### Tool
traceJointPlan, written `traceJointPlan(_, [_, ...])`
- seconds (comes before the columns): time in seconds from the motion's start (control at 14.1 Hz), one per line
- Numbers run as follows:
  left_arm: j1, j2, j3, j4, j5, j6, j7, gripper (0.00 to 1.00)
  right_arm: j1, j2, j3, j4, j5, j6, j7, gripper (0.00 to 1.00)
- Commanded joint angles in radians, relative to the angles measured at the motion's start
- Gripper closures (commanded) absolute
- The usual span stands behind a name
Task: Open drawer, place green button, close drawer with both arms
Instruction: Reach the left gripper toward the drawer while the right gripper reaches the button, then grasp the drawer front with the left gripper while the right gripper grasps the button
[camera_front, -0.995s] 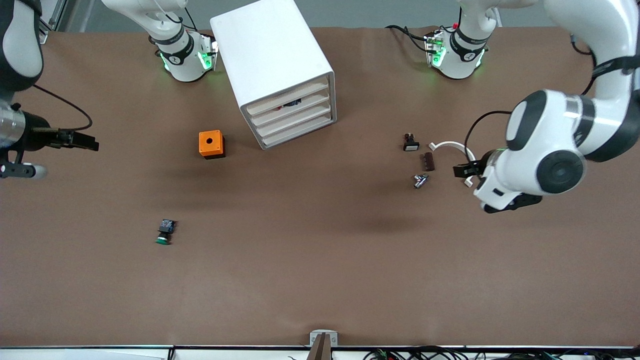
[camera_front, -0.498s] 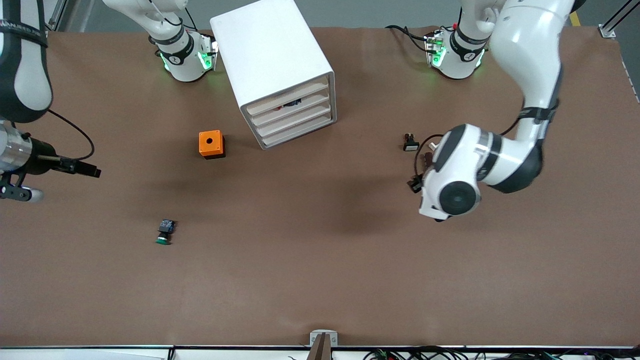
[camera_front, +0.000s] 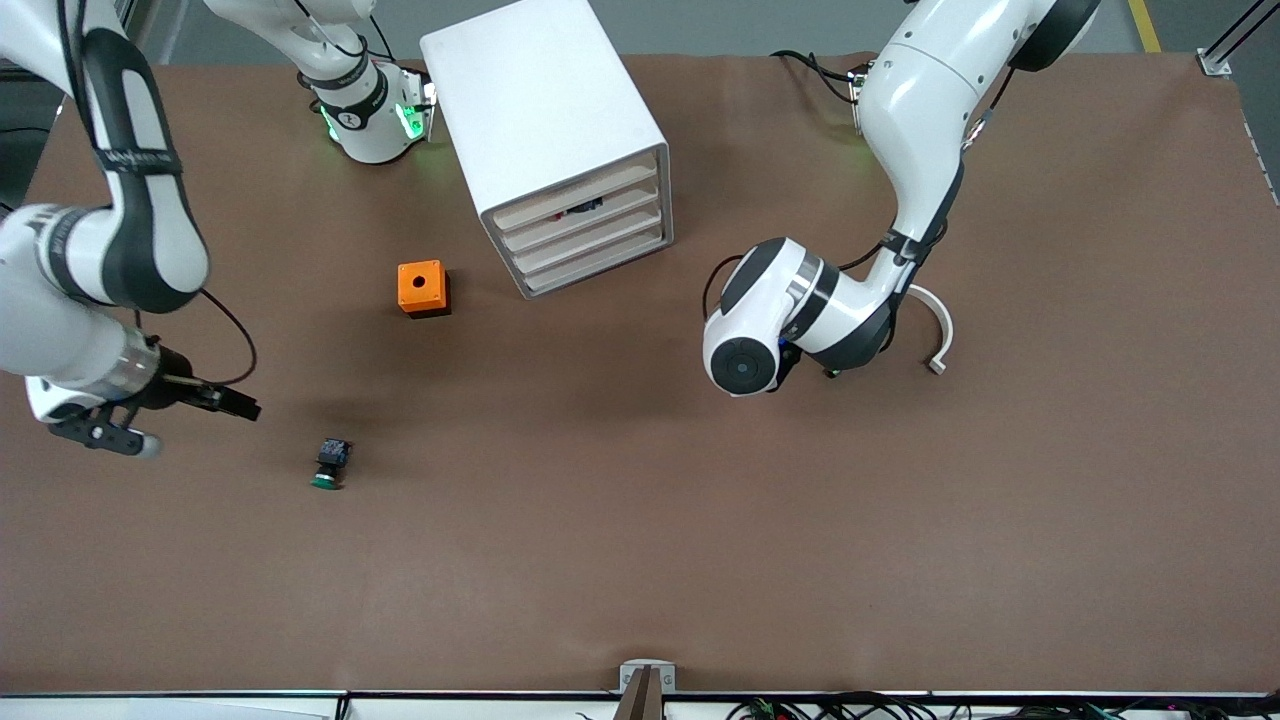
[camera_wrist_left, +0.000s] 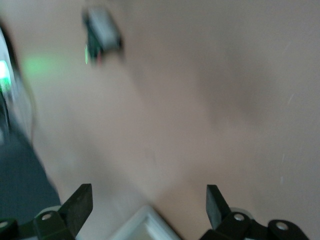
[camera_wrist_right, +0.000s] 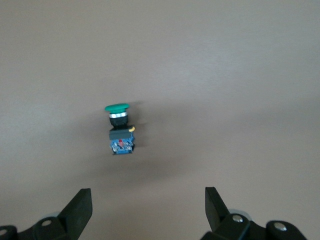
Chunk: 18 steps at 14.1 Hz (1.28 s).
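The white cabinet (camera_front: 545, 120) stands near the robots' bases, and its four alike drawers (camera_front: 590, 232) are all shut. The button (camera_front: 328, 465), with a green cap and a black body, lies on the brown table toward the right arm's end, nearer to the front camera than the cabinet. My right gripper (camera_front: 240, 407) hovers open and empty beside the button. In the right wrist view the button (camera_wrist_right: 120, 131) lies ahead of the open gripper (camera_wrist_right: 148, 205). My left gripper (camera_wrist_left: 148, 205) is open and empty over the table toward the left arm's end. In the front view it is hidden under its wrist.
An orange cube (camera_front: 423, 288) with a round hole sits beside the cabinet. A white curved piece (camera_front: 936, 330) lies by the left arm. A small black switch (camera_wrist_left: 102, 32) with a white face shows blurred in the left wrist view. A white corner (camera_wrist_left: 145, 226) shows between the left fingers.
The left arm has swung from its end of the table toward the middle, covering the small parts there. The right gripper has moved closer to the button.
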Motion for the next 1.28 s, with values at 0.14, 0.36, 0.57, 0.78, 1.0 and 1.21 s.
traceJointPlan(0.14, [-0.027, 0.06, 0.006, 0.018, -0.285, 0.02, -0.262, 0.01, 0.047, 0.15, 0.0, 0.039, 0.009, 0.131, 0.025, 0.0])
traceJointPlan(0.36, [-0.029, 0.118, 0.008, 0.021, -0.478, 0.021, -0.424, 0.08, 0.064, 0.2, 0.0, 0.042, 0.01, 0.197, 0.025, 0.0])
traceJointPlan(0.57, [-0.042, 0.137, 0.006, 0.019, -0.574, 0.043, -0.532, 0.21, 0.064, 0.237, 0.0, 0.037, 0.009, 0.241, 0.025, 0.0])
traceJointPlan(0.78, [-0.059, 0.166, 0.007, 0.019, -0.675, 0.058, -0.598, 0.34, 0.064, 0.264, 0.0, 0.039, 0.01, 0.28, 0.038, 0.0])
traceJointPlan(1.0, [-0.105, 0.178, 0.008, 0.021, -0.686, 0.064, -0.638, 0.34, 0.089, 0.286, 0.0, 0.034, 0.01, 0.294, 0.083, 0.0])
traceJointPlan(1.21, [-0.128, 0.203, 0.008, 0.022, -0.697, 0.104, -0.64, 0.43, 0.097, 0.307, 0.0, 0.031, 0.01, 0.32, 0.086, 0.0])
